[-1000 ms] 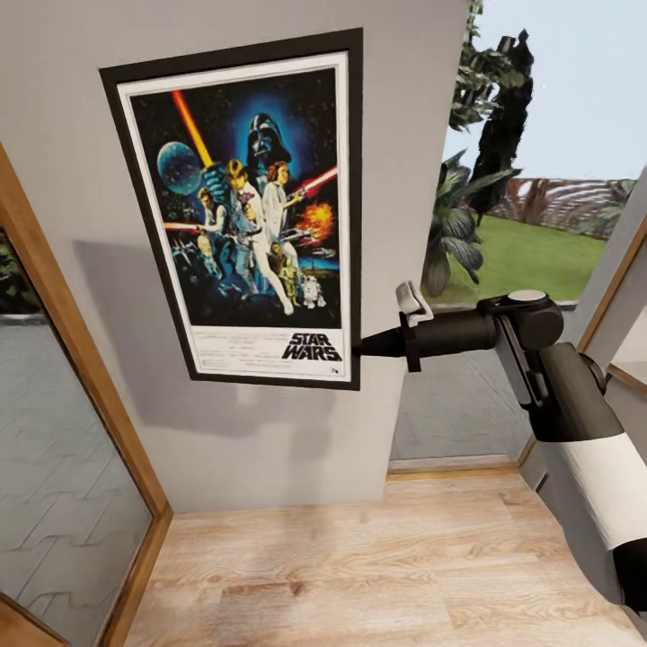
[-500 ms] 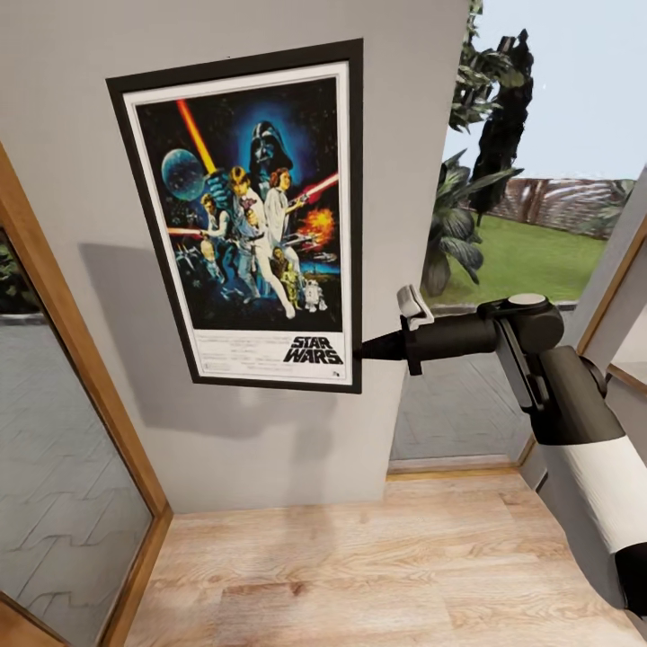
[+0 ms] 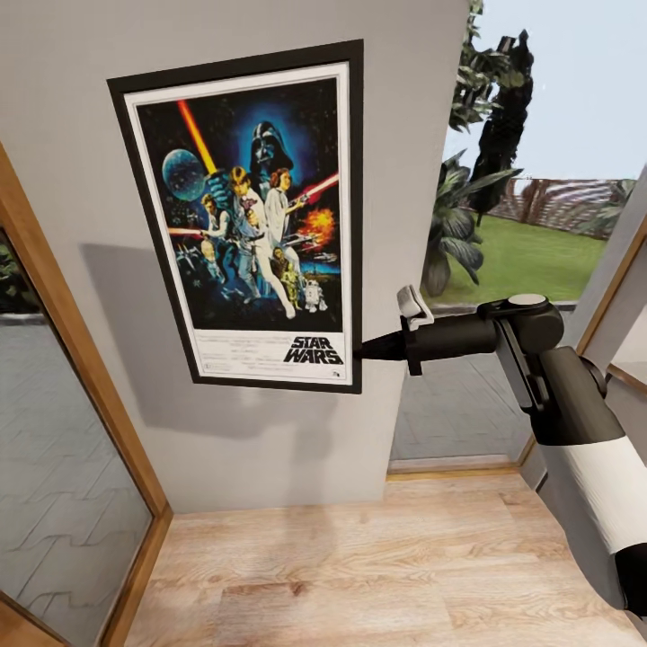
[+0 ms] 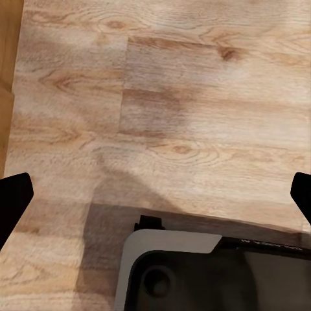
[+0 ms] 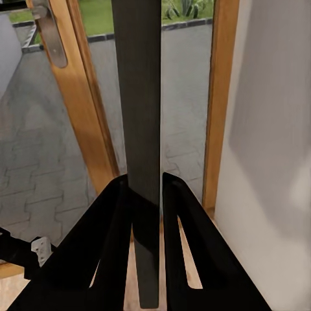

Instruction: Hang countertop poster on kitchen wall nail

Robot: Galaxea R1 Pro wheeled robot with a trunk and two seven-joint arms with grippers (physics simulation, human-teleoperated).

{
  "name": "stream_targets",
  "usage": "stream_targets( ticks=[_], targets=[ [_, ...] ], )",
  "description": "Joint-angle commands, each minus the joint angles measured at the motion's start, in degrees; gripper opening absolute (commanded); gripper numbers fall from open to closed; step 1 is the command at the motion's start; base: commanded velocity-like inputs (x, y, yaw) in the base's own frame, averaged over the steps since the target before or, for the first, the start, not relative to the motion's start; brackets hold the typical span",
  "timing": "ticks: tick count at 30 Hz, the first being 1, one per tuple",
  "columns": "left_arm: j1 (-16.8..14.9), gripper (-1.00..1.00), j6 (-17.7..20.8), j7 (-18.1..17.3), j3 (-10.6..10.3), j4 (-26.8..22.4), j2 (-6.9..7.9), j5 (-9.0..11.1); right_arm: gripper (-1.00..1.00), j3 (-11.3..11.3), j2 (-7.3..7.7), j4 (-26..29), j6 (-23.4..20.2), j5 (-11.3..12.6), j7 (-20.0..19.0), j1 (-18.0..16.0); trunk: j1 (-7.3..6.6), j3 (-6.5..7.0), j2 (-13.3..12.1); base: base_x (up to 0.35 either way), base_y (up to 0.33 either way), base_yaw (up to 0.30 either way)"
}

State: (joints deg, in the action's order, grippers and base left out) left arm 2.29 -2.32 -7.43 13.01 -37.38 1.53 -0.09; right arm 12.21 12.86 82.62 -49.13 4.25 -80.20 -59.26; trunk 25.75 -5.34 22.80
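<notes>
The Star Wars poster [image 3: 252, 216] stands upright and close against the pale grey wall [image 3: 270, 449], black frame and white border facing me. My right gripper [image 3: 364, 349] is shut on its right edge near the bottom corner. In the right wrist view the poster [image 5: 144, 97] shows edge-on as a dark strip clamped between the two black fingers [image 5: 110, 227] of the right gripper [image 5: 146, 184]. My left gripper [image 4: 159, 194] is open over the wooden floor, holding nothing. The wall nail is hidden or out of view. The kitchen countertop is out of view.
A wood-framed glass door [image 3: 72, 503] adjoins the wall on the left. To the right, a window [image 3: 539, 252] looks onto a garden. A pale wooden floor [image 3: 359, 566] lies below. The robot's base [image 4: 214, 272] shows under the left gripper.
Over the last second the poster has shifted slightly down and its left edge a little to the right, still in the right gripper. Since half a second ago nearly nothing has moved.
</notes>
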Motion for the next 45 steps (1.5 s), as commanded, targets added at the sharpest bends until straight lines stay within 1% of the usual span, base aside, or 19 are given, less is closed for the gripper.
stream_targets(
  ticks=[1, 13, 20, 30, 32, 33, 38, 45],
  targets=[
    [0.0, 1.0, -0.1, -0.4, 0.2, -0.1, -0.03, 0.0, -1.0, 0.1, 0.06, 0.0, -0.7, 0.4, 0.1, -0.1, 0.04, -0.11, 0.1, 0.0, 0.0, 0.0],
    [0.0, 1.0, -0.1, -0.4, 0.2, -0.1, -0.03, 0.0, -1.0, 0.1, -0.09, 0.0, -0.7, 0.5, 0.3, -0.1, 0.04, -0.11, 0.1, 0.0, 0.0, 0.0],
    [0.0, 1.0, -0.1, -0.4, 0.2, -0.1, -0.03, 0.0, -1.0, 0.1, -0.35, 0.0, -0.7, 2.1, 0.5, -0.1, 0.04, -0.11, 0.1, 0.0, 0.0, 0.0],
    [0.0, 1.0, -0.1, -0.4, 0.2, -0.1, -0.03, -0.1, -1.0, 0.1, -0.5, -0.5, -0.5, 2.6, 0.7, 0.0, 0.04, -0.11, 0.1, 0.0, 0.0, 0.0],
    [0.0, 1.0, -0.1, -0.4, 0.2, -0.1, -0.03, -0.1, -1.0, 0.1, -0.52, -1.0, 0.3, 2.6, 0.7, 0.0, 0.04, -0.11, 0.1, 0.0, 0.0, 0.0],
    [0.0, 1.0, -0.1, -0.4, 0.2, -0.1, -0.03, -0.1, -1.0, 0.1, -0.53, -1.5, 1.7, 2.6, 0.7, 0.2, 0.04, -0.11, 0.1, 0.0, 0.0, 0.0],
    [0.0, 1.0, -0.1, -0.4, 0.2, -0.1, -0.03, -0.1, -1.0, 0.1, -0.49, -3.4, 4.8, 2.7, 0.7, 0.7, 0.04, -0.11, 0.1, 0.0, 0.0, 0.0],
    [0.0, 1.0, -0.1, -0.4, 0.2, -0.1, -0.03, -0.1, -1.0, 0.1, -0.48, -4.2, 5.8, 3.3, 0.6, 0.9, 0.04, -0.11, 0.1, 0.0, 0.0, 0.0]
  ],
)
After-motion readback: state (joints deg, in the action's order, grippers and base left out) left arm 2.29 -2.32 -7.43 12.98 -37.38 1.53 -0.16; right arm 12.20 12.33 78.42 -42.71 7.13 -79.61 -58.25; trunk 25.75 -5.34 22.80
